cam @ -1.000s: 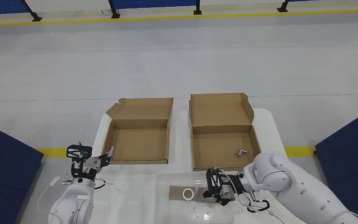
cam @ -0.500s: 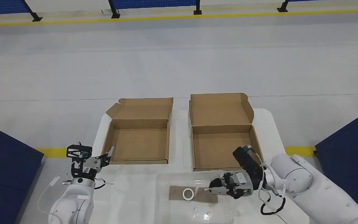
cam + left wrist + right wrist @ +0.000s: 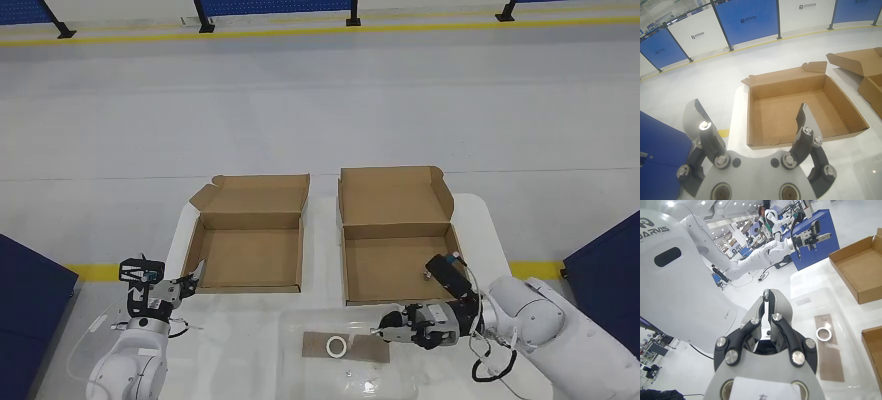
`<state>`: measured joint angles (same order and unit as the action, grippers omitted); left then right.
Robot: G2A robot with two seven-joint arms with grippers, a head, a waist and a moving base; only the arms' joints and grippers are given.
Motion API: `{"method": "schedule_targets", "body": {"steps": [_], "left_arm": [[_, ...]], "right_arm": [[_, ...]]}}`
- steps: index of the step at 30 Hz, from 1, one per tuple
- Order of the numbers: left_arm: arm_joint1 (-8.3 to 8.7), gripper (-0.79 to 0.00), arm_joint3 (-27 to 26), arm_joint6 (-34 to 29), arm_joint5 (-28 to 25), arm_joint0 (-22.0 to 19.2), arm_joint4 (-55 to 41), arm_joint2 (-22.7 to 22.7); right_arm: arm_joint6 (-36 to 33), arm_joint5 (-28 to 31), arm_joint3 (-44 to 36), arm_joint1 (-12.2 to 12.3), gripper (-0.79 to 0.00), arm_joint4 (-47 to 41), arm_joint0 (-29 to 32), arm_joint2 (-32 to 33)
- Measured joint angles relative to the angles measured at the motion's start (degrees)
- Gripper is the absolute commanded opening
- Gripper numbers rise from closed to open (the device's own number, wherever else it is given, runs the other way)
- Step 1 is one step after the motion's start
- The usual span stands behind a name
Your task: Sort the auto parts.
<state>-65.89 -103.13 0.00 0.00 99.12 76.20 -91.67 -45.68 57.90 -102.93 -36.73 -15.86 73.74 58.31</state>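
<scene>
White table [image 3: 240,320] carries the whole layout; everything else is placed by the clear plastic tray [image 3: 292,345] at its near edge. Beyond the tray's far side sit the left cardboard box [image 3: 250,255] and the right cardboard box [image 3: 385,265], side by side with lids folded back, presumably so parts can be dropped straight in. The tray looks like the supply bin, and a brown strip [image 3: 315,345] lies flat on its floor. Well off the tray's left end, the left gripper [image 3: 749,104] hangs with its jaws spread wide and nothing between them, likely parked out of the way. Over the tray's right end, the right gripper [image 3: 766,298] is drawn narrow around a part. A metal ring [image 3: 823,334] rests on the strip inside the tray, not yet sorted. Smallest is the small metal pin [image 3: 766,293], pinched at the right gripper's very tips above the tray, as so slight a part demands
</scene>
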Motion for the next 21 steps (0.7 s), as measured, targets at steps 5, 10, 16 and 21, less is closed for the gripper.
{"method": "schedule_targets", "body": {"steps": [5, 10, 16, 21], "left_arm": [[0.00, 0.000, 0.00, 0.00, 0.00, 0.00, 0.00, 0.00], [0.00, 0.000, 0.00, 0.00, 0.00, 0.00, 0.00, 0.00], [0.00, 0.000, 0.00, 0.00, 0.00, 0.00, 0.00, 0.00], [0.00, 0.000, 0.00, 0.00, 0.00, 0.00, 0.00, 0.00]], "right_arm": [[-0.45, 0.10, -2.42, 0.03, -0.785, -12.70, 0.92, -0.01], [-0.63, 0.10, -6.46, 0.73, -0.785, -22.81, 0.50, -0.85], [-0.64, 0.10, -10.41, 0.96, -0.785, -31.85, -0.94, -3.37], [-0.64, 0.10, -10.34, 0.96, -0.785, -31.62, -0.93, -3.34]]}}
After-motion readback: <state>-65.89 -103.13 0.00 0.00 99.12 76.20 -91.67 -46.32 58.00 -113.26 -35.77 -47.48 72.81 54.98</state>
